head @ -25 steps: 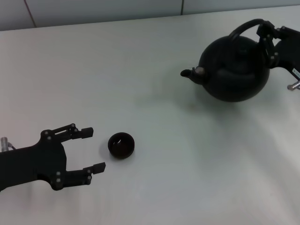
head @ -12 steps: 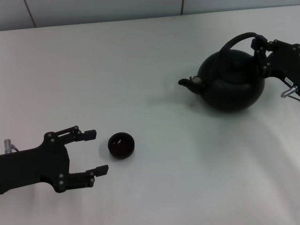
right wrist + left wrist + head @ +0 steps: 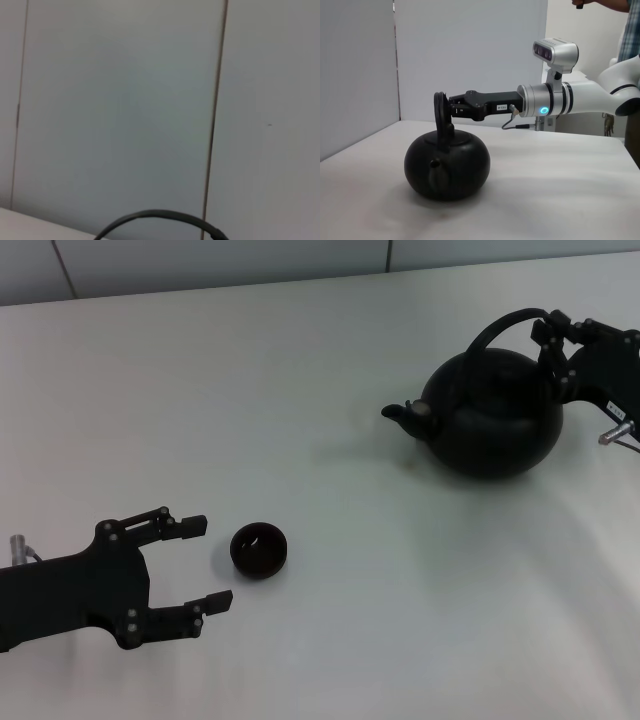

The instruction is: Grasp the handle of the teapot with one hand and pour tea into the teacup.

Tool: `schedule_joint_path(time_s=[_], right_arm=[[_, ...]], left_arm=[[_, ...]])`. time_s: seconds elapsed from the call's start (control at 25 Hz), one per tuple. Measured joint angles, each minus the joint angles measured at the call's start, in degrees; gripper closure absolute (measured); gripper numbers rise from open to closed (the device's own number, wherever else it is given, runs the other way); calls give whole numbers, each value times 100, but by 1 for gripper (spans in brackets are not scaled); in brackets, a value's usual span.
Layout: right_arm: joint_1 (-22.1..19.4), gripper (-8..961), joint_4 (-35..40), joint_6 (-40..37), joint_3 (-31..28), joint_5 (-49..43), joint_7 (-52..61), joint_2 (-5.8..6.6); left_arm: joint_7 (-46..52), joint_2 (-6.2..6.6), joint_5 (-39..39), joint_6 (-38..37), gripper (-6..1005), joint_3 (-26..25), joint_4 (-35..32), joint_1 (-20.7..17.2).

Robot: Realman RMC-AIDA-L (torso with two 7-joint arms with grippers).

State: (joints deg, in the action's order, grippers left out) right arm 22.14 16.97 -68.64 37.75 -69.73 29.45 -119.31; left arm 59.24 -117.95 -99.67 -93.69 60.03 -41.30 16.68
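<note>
The black teapot (image 3: pixel 490 425) stands upright on the white table (image 3: pixel 330 370) at the far right, spout pointing left. My right gripper (image 3: pixel 551 337) is shut on the top of its arched handle (image 3: pixel 497 328). The left wrist view shows the teapot (image 3: pixel 447 167) resting on the table with the right gripper (image 3: pixel 451 107) on its handle. The right wrist view shows only the handle's arc (image 3: pixel 160 216). The tiny dark teacup (image 3: pixel 259 550) sits at the near left. My left gripper (image 3: pixel 211 563) is open just left of the teacup, apart from it.
A pale wall panel (image 3: pixel 200 260) runs along the table's far edge. In the left wrist view a person's arm (image 3: pixel 600 4) shows in the background at the top right.
The teapot has come down from a raised, tilted pose to stand upright on the table, still held by the right gripper. The left gripper crept slightly right, staying open.
</note>
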Motion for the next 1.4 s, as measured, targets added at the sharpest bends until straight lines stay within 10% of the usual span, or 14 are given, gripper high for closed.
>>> schedule_joint_path(time_s=[0.88,1.4], right_arm=[[-145,273,30,-508,-47,22,0,-21],[-571,273,195,-2709,41,-577,280,17]], left_arm=[[10,0,0,-17,180,-48,-45,39],[5,0,45,-411,180,-63,-109,60]])
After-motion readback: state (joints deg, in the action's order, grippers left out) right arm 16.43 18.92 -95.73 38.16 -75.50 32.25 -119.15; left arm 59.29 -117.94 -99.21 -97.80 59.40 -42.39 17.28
